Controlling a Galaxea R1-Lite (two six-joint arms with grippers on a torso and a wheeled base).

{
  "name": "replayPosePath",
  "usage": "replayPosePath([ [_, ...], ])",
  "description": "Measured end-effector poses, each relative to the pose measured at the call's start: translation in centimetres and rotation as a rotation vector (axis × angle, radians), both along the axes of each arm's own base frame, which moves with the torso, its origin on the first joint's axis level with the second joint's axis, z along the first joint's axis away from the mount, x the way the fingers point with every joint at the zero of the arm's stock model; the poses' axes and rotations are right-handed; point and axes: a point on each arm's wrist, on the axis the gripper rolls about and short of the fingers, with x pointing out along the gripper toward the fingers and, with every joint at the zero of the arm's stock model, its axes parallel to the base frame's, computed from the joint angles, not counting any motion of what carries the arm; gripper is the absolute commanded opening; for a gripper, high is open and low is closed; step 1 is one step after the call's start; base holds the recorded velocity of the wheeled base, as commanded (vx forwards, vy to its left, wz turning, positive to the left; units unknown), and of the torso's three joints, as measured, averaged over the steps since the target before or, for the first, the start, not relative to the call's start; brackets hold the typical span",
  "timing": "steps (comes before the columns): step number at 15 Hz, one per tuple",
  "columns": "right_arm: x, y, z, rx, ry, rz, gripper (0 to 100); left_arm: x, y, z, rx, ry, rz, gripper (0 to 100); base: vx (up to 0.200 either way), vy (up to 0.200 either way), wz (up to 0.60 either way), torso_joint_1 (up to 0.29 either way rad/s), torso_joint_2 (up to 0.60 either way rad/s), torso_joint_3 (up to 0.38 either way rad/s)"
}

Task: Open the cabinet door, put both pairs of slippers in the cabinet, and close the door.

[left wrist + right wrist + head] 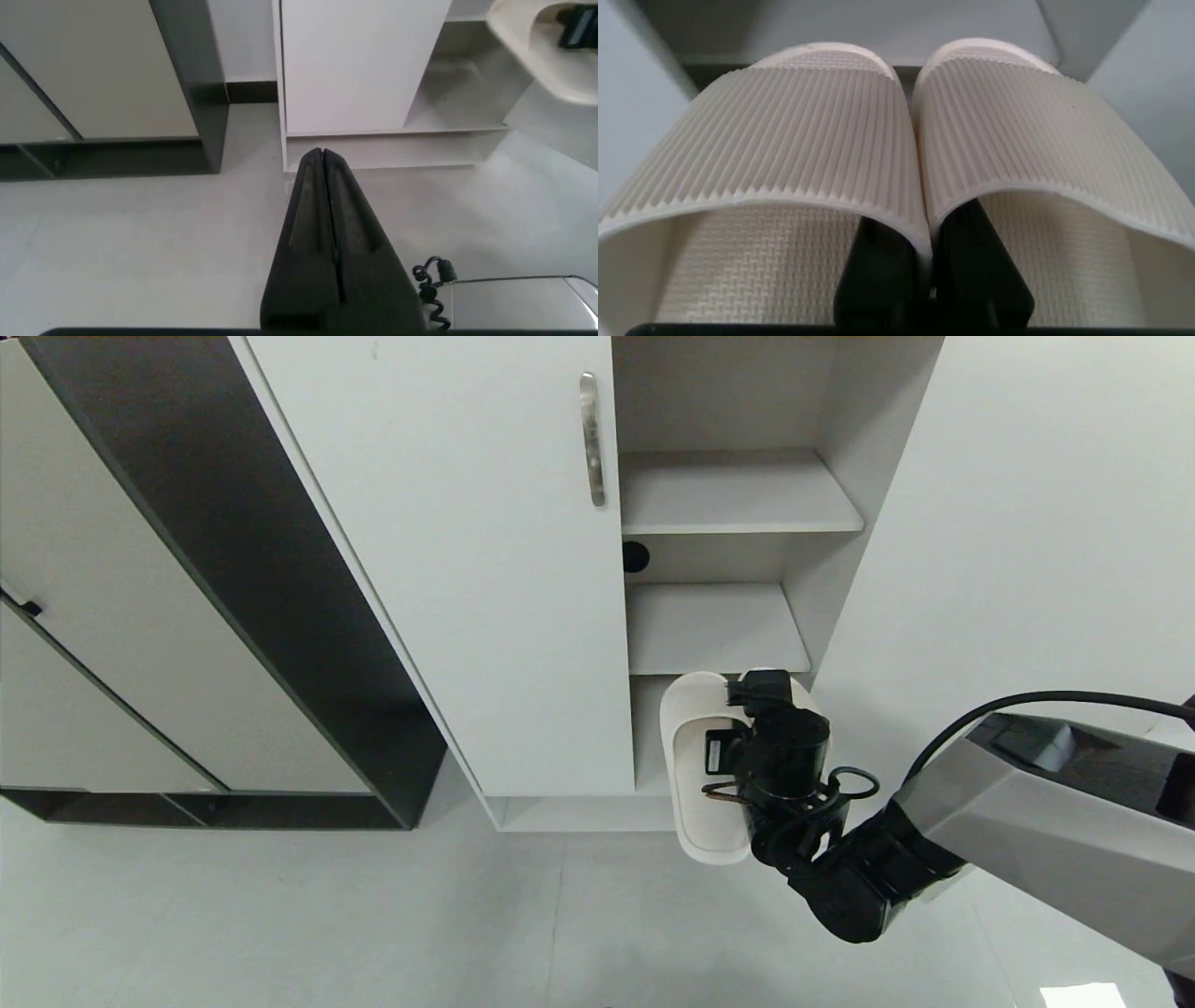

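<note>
Right gripper (pixel 930 271) clamped on the pair of slippers (pixel 910 140), toes aimed into the open cabinet (pixel 845 476).

One finger sits under each strap, squeezing the inner sides together. The slippers' long axis runs straight ahead of the gripper, toes at the mouth of the bottom shelf (pixel 651 737). The left gripper (pixel 322 177), closed and empty, hangs farther off over the floor (pixel 140 243). The right wrist view shows the grip, the head view the opening.

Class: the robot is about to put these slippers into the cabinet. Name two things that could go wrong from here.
The right hand pinches only the touching inner edges of the cream ribbed slippers, so one might slip free. The pair hangs close to the white cabinet's closed left door and lower shelf; it could catch either going in.
</note>
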Motion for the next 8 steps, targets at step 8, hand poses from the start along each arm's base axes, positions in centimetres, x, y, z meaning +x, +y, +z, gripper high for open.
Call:
replayPosePath([
  [8, -0.24, -0.91, 0.16, 0.004, -0.001, 0.063, 0, 0.0, 0.0, -0.01, 0.001, 0.001, -0.003, 0, 0.1, 0.0, 0.0, -0.001, 0.0, 0.003],
])
